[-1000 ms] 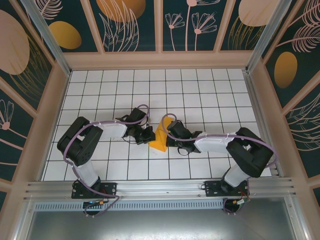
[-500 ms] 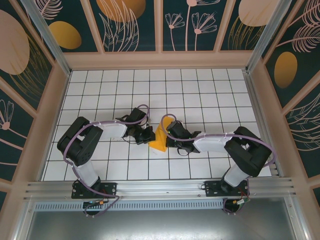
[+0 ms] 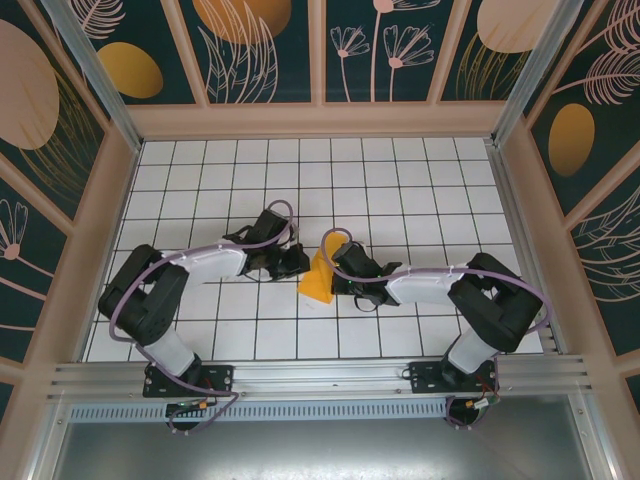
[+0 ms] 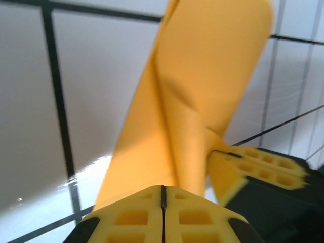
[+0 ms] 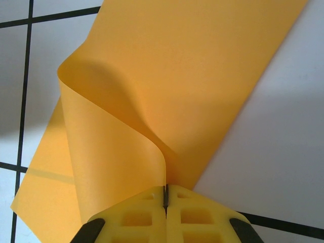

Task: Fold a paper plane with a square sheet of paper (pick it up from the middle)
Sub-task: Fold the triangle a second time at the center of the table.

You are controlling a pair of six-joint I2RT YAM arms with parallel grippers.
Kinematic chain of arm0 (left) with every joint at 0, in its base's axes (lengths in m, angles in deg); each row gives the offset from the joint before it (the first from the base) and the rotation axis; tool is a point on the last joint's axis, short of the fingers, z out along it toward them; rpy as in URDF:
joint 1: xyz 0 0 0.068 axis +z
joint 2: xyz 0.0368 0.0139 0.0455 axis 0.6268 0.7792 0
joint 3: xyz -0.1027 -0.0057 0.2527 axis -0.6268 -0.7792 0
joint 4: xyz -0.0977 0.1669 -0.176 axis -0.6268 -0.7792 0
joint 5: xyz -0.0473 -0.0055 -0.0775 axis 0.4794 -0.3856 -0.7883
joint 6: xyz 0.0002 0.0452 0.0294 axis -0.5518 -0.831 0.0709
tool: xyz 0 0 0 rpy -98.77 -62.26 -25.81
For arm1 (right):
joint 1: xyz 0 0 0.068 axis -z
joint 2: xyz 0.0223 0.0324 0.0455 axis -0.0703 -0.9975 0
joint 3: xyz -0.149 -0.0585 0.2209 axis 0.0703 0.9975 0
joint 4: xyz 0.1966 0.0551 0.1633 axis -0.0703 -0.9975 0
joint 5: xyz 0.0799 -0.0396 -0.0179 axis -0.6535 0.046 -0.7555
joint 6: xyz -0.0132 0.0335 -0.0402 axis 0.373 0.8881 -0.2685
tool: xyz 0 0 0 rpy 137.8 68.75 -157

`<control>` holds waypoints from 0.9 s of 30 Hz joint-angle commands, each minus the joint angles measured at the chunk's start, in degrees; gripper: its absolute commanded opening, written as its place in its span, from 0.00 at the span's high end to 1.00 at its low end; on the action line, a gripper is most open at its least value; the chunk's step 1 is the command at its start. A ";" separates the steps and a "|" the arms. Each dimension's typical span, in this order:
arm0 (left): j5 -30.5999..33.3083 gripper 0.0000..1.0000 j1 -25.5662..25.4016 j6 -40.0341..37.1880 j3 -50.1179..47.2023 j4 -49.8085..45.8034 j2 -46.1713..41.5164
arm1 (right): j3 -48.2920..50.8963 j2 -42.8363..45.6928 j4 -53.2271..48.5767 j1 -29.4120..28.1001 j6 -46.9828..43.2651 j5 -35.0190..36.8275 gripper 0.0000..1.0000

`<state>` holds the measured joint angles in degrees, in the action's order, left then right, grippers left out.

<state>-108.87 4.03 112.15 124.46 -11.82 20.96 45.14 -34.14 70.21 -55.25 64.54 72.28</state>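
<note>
The right gripper has its pads pressed together on the square sheet of paper, pinching a raised loop of it right at the fingertips. The rest of the partly folded sheet fans out ahead of the jaws and lies on the white gridded table. The left gripper is also closed, pads meeting along their seam, with the sheet standing just ahead of its tips and a little to their right. The wrist view is blurred, so I cannot tell whether a sliver of edge is caught there. The paper looks very light and limp. It bows rather than holding a crease, and would likely slide on the smooth tiles and crumple or tear under a hard tug. I judge the safest hold to be a doubled layer near the centre fold, not a loose single corner.
</note>
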 commanded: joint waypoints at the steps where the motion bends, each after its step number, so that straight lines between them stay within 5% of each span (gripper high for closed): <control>1: -0.96 0.95 -0.03 2.12 0.02 5.93 -1.56 | -0.07 -1.20 -1.93 -0.46 0.82 0.95 1.00; 9: -8.70 1.00 -0.09 10.82 -2.92 22.22 3.12 | 0.03 -1.66 -1.49 -0.45 0.87 1.17 1.00; 27: -12.30 1.00 -0.06 10.55 -2.50 22.92 9.82 | -0.23 -2.47 -1.33 -0.47 0.90 0.90 1.00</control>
<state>-119.61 4.03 122.79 121.43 9.47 29.55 45.14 -34.73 71.15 -55.25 64.71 72.41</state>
